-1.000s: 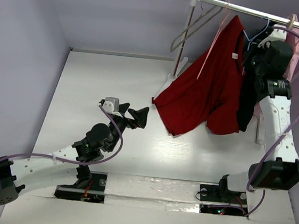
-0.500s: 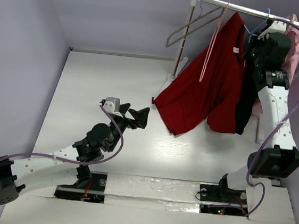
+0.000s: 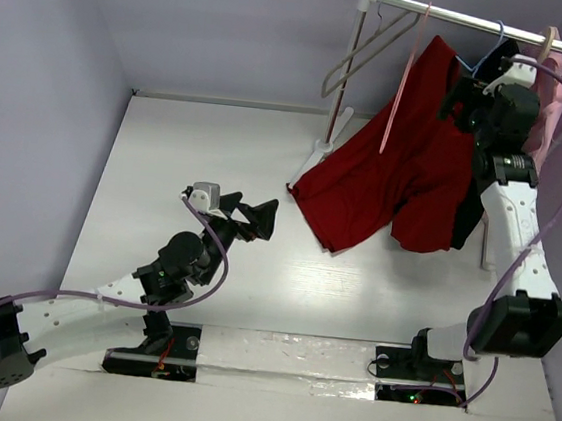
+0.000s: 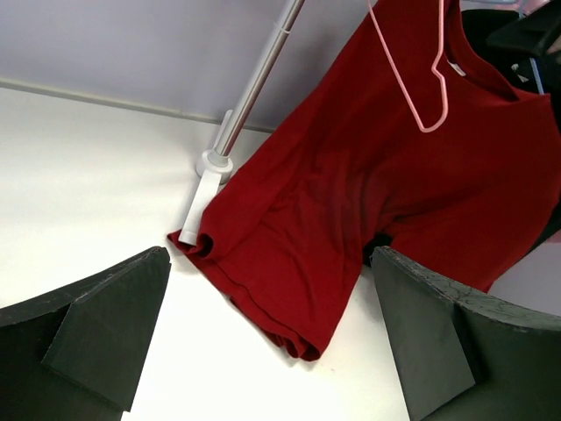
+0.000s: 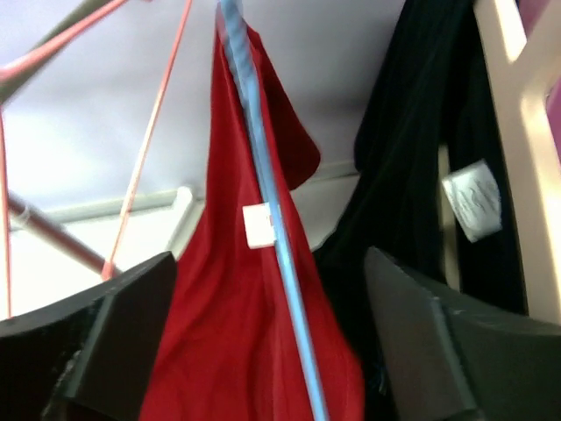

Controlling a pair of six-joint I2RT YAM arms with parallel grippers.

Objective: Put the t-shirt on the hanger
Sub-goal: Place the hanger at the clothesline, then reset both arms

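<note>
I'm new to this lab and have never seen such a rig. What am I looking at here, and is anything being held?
Two robot arms are bolted to a white table. The wide picture looks down from above; the other two come from wrist cameras, so the dark wedges at their edges are each arm's own fingers. The left hand hovers over the table, open and empty. The right hand is raised to a clothes rail, also open, holding nothing. Before it hangs the red t-shirt, the light-blue hanger at its neck; its hem droops to the table. A black garment hangs beside it.
</note>
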